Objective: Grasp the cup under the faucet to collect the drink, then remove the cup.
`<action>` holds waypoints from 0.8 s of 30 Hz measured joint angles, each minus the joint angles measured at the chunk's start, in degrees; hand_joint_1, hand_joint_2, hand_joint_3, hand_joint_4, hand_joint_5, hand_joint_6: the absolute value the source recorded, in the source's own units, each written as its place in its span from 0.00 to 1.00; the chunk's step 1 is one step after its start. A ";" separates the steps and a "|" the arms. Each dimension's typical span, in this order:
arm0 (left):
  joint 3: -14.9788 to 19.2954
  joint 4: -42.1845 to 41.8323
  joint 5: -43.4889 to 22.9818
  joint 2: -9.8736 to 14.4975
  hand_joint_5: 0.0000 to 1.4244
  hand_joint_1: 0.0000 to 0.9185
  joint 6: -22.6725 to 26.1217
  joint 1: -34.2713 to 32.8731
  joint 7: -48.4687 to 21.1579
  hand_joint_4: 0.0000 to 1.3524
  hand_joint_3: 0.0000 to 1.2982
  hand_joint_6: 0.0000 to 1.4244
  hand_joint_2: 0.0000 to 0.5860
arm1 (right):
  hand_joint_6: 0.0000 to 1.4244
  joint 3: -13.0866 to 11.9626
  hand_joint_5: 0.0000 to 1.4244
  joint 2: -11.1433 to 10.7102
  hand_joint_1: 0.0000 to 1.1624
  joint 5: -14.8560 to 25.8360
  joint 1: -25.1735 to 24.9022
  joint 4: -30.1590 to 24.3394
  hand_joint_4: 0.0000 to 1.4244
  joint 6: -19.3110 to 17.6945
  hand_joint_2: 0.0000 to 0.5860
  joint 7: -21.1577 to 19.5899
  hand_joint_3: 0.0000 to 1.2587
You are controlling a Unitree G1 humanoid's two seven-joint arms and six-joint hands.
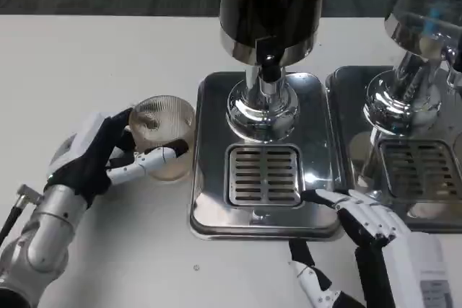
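Plainly, my left hand (97,156) had its fingers wrapped round the clear ribbed glass cup (163,135), which stood on the white table (86,55) just left of the shiny steel drip tray (209,200), not yet under the black faucet spout (268,66) of the dark cylindrical drink dispenser (273,1). I judged the raised tray edge the first hazard: sliding the cup across could catch its base and tip it. Set off-centre over the slotted metal grate (264,174), it would let the drink run past the rim. My right hand (364,218) hung unclenched, holding nothing, fingertips hovering over the tray's front edge; a push there could shift the tray.
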 measured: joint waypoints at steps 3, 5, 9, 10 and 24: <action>-0.03 0.00 0.01 0.00 0.36 0.41 0.00 0.00 0.01 0.24 0.19 0.37 0.22 | 0.24 0.01 0.21 0.00 0.38 0.22 0.00 0.00 0.26 0.00 0.68 0.00 0.32; -0.04 0.00 0.02 0.00 0.36 0.42 0.00 0.00 0.01 0.24 0.19 0.37 0.22 | 0.24 0.02 0.21 -0.02 0.39 0.29 0.00 0.00 0.26 0.00 0.68 0.00 0.32; -0.19 0.00 0.09 0.00 0.35 0.44 0.00 0.00 0.06 0.24 0.19 0.36 0.22 | 0.24 0.01 0.21 -0.16 0.39 0.43 0.00 0.00 0.27 0.00 0.69 0.00 0.32; -0.23 0.00 0.10 0.00 0.35 0.45 0.00 0.00 0.10 0.24 0.19 0.37 0.23 | 0.24 0.01 0.21 -0.22 0.39 0.44 0.01 0.00 0.27 0.00 0.69 0.00 0.32; -0.69 0.00 0.18 0.03 0.43 0.46 -0.69 0.38 1.46 0.30 0.25 0.47 0.29 | 0.24 0.02 0.21 -0.71 0.39 0.80 0.04 -0.16 0.27 0.00 0.70 0.64 0.32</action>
